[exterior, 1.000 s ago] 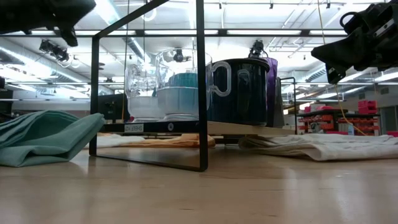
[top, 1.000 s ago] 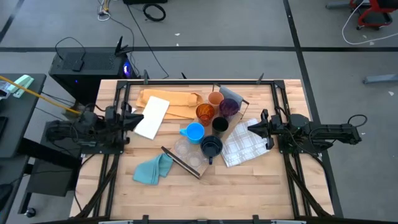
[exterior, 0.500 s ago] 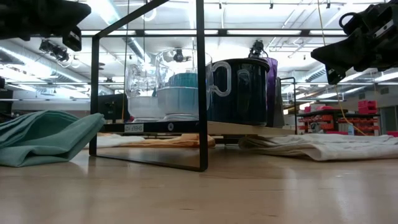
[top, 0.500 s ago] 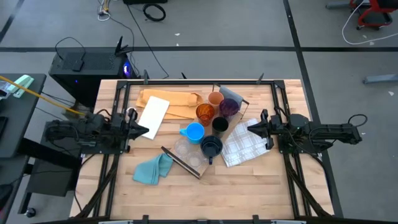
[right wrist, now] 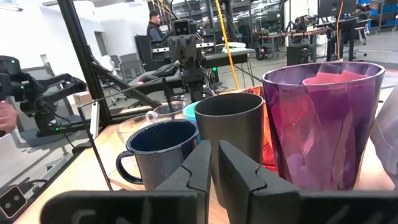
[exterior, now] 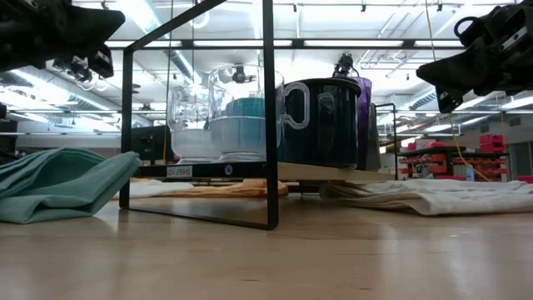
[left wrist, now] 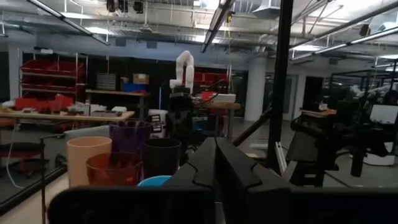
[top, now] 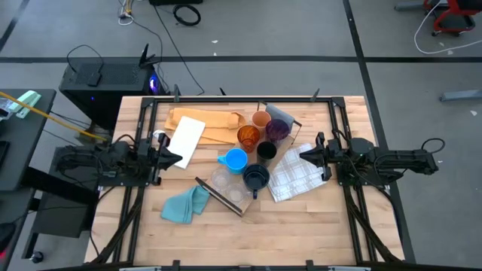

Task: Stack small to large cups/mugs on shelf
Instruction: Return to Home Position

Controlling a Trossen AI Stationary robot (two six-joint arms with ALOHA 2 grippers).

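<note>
The shelf (top: pixel 212 193) lies slantwise across the table's middle. On it stand the cups/mugs: a tan cup (top: pixel 261 120), an amber cup (top: pixel 248 136), a purple tumbler (top: pixel 277 129), a black cup (top: pixel 266 151), a light blue mug (top: pixel 236 159), a dark mug (top: pixel 256 178) and clear cups (top: pixel 224 182). My left gripper (top: pixel 178 156) hangs shut left of them, above the table, with nothing in it. Shut and bare too, my right gripper (top: pixel 304 156) points level at the black cup (right wrist: pixel 233 134) from the right.
A teal cloth (top: pixel 184 205) lies near the shelf's near end and a white checked cloth (top: pixel 297 177) under my right gripper. A folded orange-tan cloth and a white sheet (top: pixel 184 141) lie at the far left. Black rails (top: pixel 139 203) line both table sides.
My left gripper has sunk a little and swung toward the table's near edge, its tip now over the white sheet's near end, staying left of the cups. The cups and the cloths stand as before.
</note>
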